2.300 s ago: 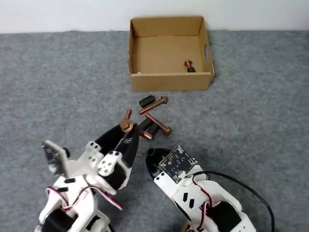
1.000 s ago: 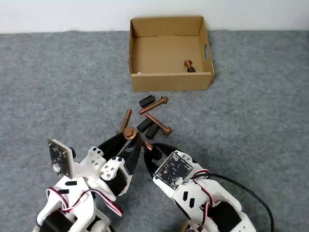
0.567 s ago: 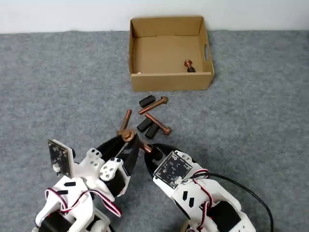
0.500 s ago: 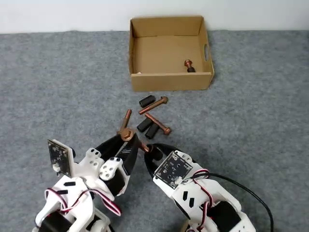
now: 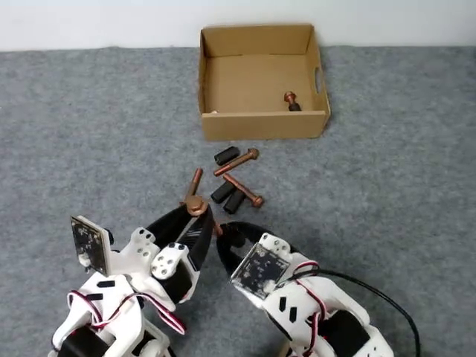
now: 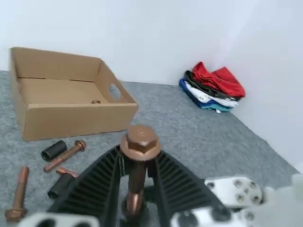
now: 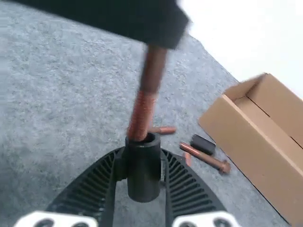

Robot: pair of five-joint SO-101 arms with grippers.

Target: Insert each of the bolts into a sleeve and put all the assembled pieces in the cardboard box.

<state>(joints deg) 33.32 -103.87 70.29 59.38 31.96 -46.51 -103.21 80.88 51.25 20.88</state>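
My left gripper (image 5: 195, 213) is shut on a copper bolt (image 6: 138, 163), held upright with its hex head (image 5: 195, 204) on top. Close beside it, my right gripper (image 5: 223, 230) is shut on a black sleeve (image 7: 142, 166). The bolt's threaded tip (image 7: 141, 118) meets the sleeve's open top. On the carpet beyond lie loose bolts (image 5: 238, 161) (image 5: 243, 190) (image 5: 195, 181) and black sleeves (image 5: 227, 156) (image 5: 228, 196). The cardboard box (image 5: 262, 126) stands farther back with one assembled piece (image 5: 291, 101) inside.
Grey carpet spreads free to both sides of the box and the loose parts. A white wall runs behind the box. A pile of folded clothes (image 6: 213, 87) lies by the wall, far off to the side.
My right gripper has come forward and left with the sleeve, up under the bolt. My left gripper has drawn back slightly with the bolt. The loose parts and the box have stayed put.
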